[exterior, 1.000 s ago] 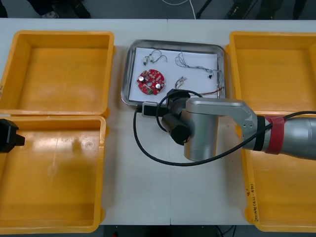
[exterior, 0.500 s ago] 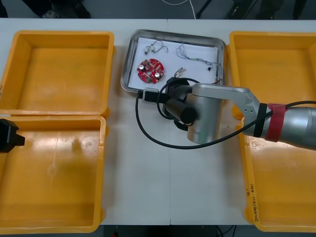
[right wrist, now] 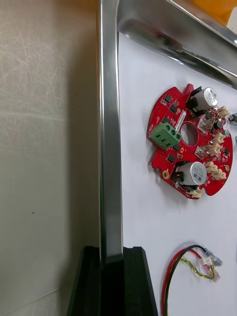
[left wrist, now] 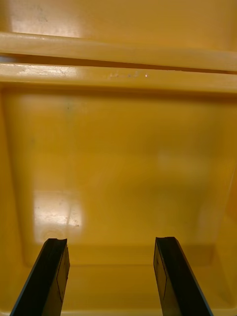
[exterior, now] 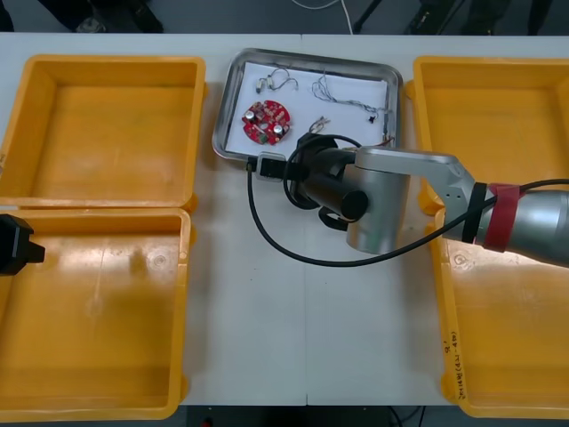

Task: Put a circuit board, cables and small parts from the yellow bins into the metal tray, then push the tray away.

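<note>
The metal tray [exterior: 311,52], white inside, lies between the yellow bins. It holds a round red circuit board [exterior: 265,122], thin cables [exterior: 351,100] and a red and yellow cable [right wrist: 190,269]. My right gripper [exterior: 307,163] sits at the tray's near rim, mostly hidden under its wrist. In the right wrist view the gripper [right wrist: 111,254] is shut on the tray's rim [right wrist: 109,148], with the circuit board [right wrist: 190,143] lying inside beyond the fingers. My left gripper [exterior: 13,245] is parked at the table's left edge, open [left wrist: 111,247] over a bare yellow bin [left wrist: 118,163].
Two yellow bins [exterior: 107,124] [exterior: 93,320] stand at the left and two [exterior: 489,116] [exterior: 516,338] at the right; all look bare. A black cable [exterior: 267,240] from the right wrist loops over the table's middle.
The tray has slid away from me and a little to the left. My right arm has moved forward with it. The left arm has not moved.
</note>
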